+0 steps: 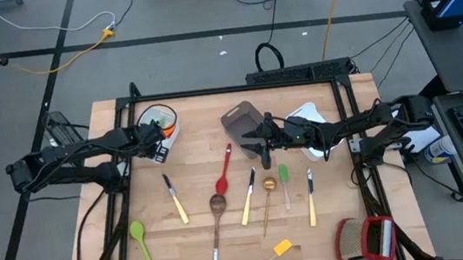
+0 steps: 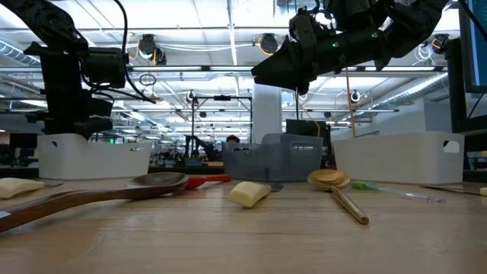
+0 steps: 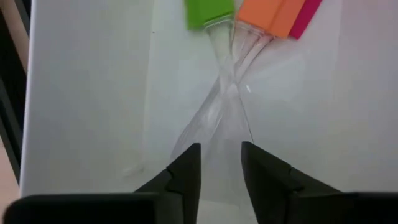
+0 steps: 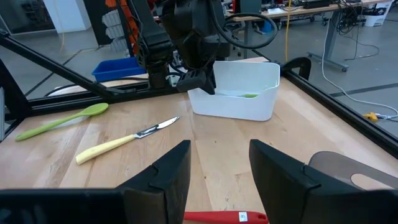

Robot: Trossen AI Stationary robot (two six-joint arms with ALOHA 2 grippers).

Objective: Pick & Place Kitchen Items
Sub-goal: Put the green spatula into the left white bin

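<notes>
Left gripper [image 3: 221, 171] hangs over the white rectangular bin [image 1: 167, 128], jaws parted, empty, above 3 dropped clear-handled spatulas [image 3: 249, 18]. Right gripper [image 4: 219, 171], jaws open, empty, hovers near the red spoon [image 1: 223, 173] on the tabletop [image 1: 331, 232].

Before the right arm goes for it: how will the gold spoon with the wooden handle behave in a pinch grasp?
The gold spoon with its thin wooden handle looks stiff, so it probably won't flop. The handle seems round and slim, so it may roll or twist between claw fingers. Its bowl rests on the wooden table at one end, so a grip far down the handle could tip it bowl-down.
</notes>
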